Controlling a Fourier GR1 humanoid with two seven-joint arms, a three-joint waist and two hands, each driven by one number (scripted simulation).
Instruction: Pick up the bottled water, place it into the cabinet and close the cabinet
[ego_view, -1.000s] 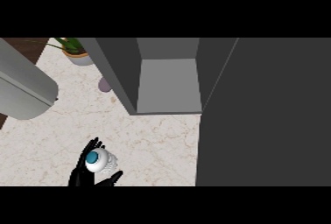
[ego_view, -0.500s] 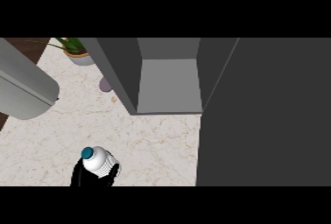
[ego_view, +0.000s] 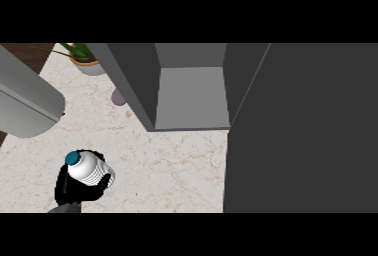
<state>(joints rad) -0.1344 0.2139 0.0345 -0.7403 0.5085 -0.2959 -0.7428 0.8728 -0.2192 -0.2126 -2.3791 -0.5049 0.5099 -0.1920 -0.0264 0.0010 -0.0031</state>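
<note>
The bottled water (ego_view: 90, 171) is white and ribbed with a teal cap, and it shows at the lower left, tilted with its cap to the upper left. My left hand (ego_view: 66, 187) is shut on it, black fingers curled round its left and lower side and hiding its base. The grey cabinet (ego_view: 190, 97) stands at the top centre with its inside open to view and nothing on its floor. Its dark door (ego_view: 303, 130) is swung open and fills the right side. My right hand is not in view.
A thick grey cylinder (ego_view: 26, 102) crosses the left edge, close to the view. A potted plant (ego_view: 83, 57) stands at the back left, and a small mauve object (ego_view: 118, 96) lies beside the cabinet's left wall. Marbled counter (ego_view: 170, 170) spreads between hand and cabinet.
The hand's fingers, spread beside the bottle a second ago, have curled round it. Bottle and hand have shifted a little to the left and up, and the bottle looks larger.
</note>
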